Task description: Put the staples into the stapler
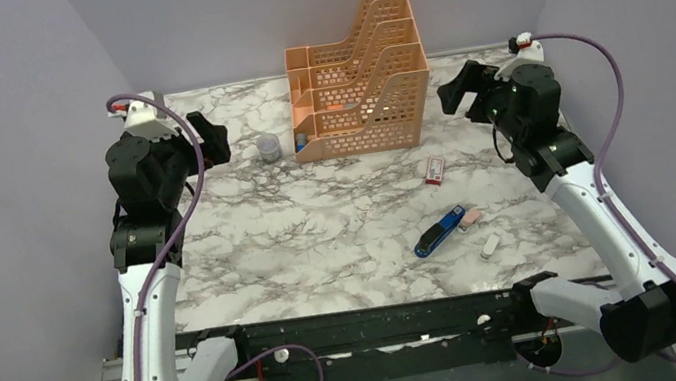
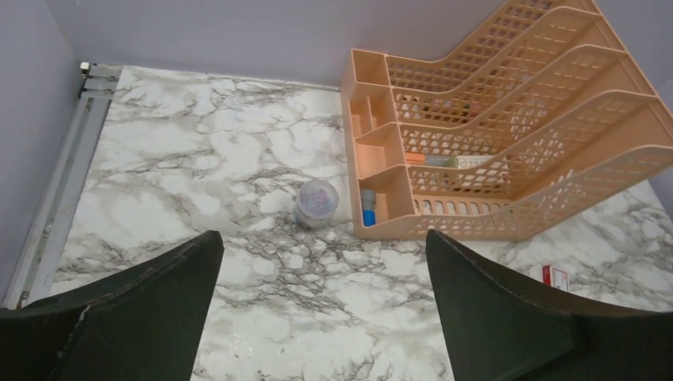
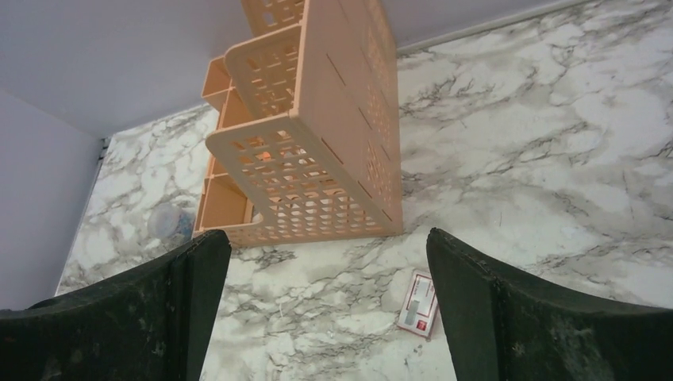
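Marble table [image 1: 300, 236] carries the blue stapler [image 1: 440, 232] on its near right side, with a pink block [image 1: 471, 219] just beside its far end and a white piece [image 1: 490, 247] near it. The staples box [image 1: 433, 170] lies flat farther back, between the stapler and the orange organizer [image 1: 362, 76], apart from both. A small jar [image 1: 270, 147] stands left of the organizer. Left gripper [image 1: 218, 143] and right gripper [image 1: 451, 93] hang raised on either side of the organizer, jaws spread wide, grasping nothing.

One orange file rack [image 1: 359, 71]. One small clear jar [image 1: 269, 147]. One red-and-white staple box [image 1: 433, 170]. One blue stapler [image 1: 439, 232]. One pink block [image 1: 471, 219]. One white oblong piece [image 1: 490, 246].
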Robot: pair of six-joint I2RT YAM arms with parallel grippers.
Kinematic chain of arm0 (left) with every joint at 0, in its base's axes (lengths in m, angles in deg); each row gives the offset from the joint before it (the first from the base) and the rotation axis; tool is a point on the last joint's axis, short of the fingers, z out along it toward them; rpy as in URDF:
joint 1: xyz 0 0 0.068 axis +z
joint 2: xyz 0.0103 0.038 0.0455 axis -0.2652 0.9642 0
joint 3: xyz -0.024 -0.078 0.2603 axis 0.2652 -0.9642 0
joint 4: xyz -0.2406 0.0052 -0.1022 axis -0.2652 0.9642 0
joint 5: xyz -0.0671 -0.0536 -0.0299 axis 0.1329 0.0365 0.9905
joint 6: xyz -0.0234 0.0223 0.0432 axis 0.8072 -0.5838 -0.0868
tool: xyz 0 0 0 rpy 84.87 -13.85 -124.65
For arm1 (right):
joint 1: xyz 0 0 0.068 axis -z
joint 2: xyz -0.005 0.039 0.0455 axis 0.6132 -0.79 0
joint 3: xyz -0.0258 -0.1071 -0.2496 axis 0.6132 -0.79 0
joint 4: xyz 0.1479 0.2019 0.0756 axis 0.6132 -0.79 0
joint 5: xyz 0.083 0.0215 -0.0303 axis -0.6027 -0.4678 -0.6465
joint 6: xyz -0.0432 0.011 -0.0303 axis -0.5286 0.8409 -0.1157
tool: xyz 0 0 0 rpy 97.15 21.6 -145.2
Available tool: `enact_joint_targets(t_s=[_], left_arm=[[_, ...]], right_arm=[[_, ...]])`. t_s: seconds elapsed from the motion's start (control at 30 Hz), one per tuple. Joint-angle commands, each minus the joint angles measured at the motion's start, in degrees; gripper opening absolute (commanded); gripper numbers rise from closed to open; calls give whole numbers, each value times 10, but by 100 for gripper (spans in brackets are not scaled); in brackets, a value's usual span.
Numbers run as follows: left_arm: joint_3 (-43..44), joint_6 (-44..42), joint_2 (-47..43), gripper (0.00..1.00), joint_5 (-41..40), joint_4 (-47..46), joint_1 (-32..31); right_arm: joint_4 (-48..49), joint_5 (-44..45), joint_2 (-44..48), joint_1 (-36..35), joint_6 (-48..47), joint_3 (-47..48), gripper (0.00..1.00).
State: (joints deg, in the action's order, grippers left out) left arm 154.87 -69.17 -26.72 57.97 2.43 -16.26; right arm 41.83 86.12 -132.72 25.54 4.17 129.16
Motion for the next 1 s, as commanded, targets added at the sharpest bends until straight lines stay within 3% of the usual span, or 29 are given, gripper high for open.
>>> enact_joint_targets(t_s=[0.0, 0.27, 0.4, 0.7, 0.97], left_arm=[[-16, 9, -22, 99, 58, -30, -12], [-88, 44, -11, 99, 90, -79, -28], [-112, 55, 5, 99, 94, -92, -35], [-131, 52, 50, 99, 137, -116, -52], [-140, 54, 58, 99, 125, -122, -56]], right_arm=[[-22, -30, -21, 4, 44, 16, 100], [-64, -60, -93, 4, 142, -49, 96], [-113, -20, -165, 4, 117, -47, 98], [-123, 21, -325, -11, 78, -20, 100], [-136, 86, -405, -36, 101, 16, 88]])
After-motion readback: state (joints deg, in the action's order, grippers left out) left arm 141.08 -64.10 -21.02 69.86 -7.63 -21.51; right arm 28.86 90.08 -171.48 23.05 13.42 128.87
